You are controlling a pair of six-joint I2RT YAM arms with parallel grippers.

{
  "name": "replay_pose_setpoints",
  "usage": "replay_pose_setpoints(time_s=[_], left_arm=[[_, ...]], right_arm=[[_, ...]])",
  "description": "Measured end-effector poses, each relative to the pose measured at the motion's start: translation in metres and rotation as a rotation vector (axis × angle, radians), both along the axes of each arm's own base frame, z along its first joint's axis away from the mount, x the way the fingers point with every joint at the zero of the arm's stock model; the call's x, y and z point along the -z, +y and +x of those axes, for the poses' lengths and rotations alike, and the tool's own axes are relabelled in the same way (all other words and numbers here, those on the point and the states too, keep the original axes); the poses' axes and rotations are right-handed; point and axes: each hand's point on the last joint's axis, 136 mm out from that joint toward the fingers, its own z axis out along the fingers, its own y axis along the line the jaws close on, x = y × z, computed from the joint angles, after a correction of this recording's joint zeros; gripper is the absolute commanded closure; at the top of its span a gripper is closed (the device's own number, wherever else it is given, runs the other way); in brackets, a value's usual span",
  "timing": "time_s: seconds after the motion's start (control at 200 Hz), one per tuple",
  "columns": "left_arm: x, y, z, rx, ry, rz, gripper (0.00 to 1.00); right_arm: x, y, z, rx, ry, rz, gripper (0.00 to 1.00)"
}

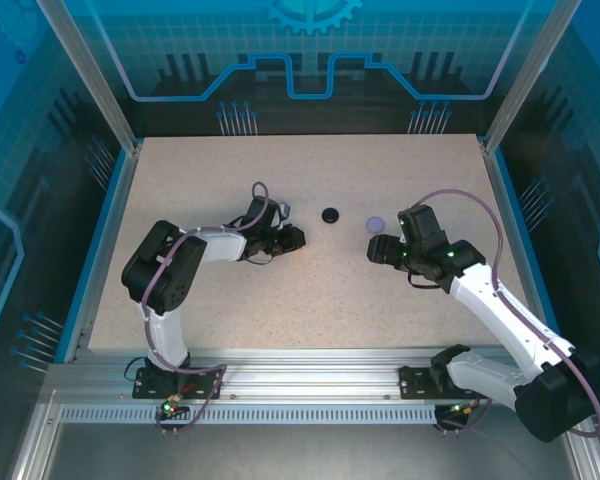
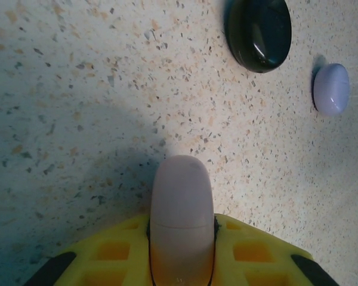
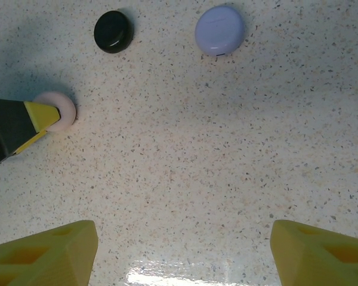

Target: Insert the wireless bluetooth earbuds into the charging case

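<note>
1. Surveying from the top view: left gripper sits low, left of the black case and lavender case. Right gripper is just beside the lavender one.
2. Left wrist: jaws pinched narrow on the pink case, lid shut. Step in hand, I judge: setting this case down and letting go of it.
3. Right wrist: fingers spread wide, holding nothing. The next move calls for opening the left gripper and backing away from the pink case. Where the earbuds are cannot be told.
</note>
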Motion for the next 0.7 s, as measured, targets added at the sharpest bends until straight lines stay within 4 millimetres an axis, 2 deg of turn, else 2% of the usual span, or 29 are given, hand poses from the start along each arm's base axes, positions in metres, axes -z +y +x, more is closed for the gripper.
replay_pose_setpoints(time_s=[0.1,0.195,0.21,0.245,0.27,0.365,0.39,0.415,0.545,0.7], left_arm=[[0.004,0.006,-0.002,-0.007,0.021,0.018,0.50],[0.000,0.013,-0.001,-0.017,0.017,0.035,0.39],[0.000,0.015,-0.001,-0.027,0.022,0.039,0.32],[-0.002,0.020,-0.001,-0.035,0.022,0.050,0.28],[-0.004,0.024,-0.001,-0.038,0.019,0.058,0.20],[-0.015,0.044,-0.001,-0.067,0.002,0.096,0.14],[-0.019,0.050,-0.001,-0.079,-0.001,0.104,0.12],[-0.023,0.055,-0.001,-0.090,-0.008,0.111,0.02],[-0.057,0.084,-0.002,-0.136,-0.077,0.151,0.01],[-0.117,0.105,-0.003,-0.176,-0.245,0.191,0.01]], right_arm=[[-0.004,0.001,0.001,0.000,-0.008,0.003,0.22],[-0.008,0.001,0.003,0.000,-0.018,0.007,0.20],[-0.009,0.001,0.003,0.000,-0.019,0.007,0.20],[-0.010,0.001,0.004,0.001,-0.022,0.007,0.20],[-0.011,0.001,0.004,0.001,-0.025,0.006,0.19],[-0.016,0.001,0.005,0.002,-0.035,0.005,0.15],[-0.017,0.000,0.005,0.002,-0.038,0.003,0.09],[-0.019,0.000,0.005,0.000,-0.043,0.000,0.01],[-0.027,-0.007,0.004,0.012,-0.065,-0.017,0.00],[-0.044,-0.024,0.008,0.057,-0.116,-0.059,0.00]])
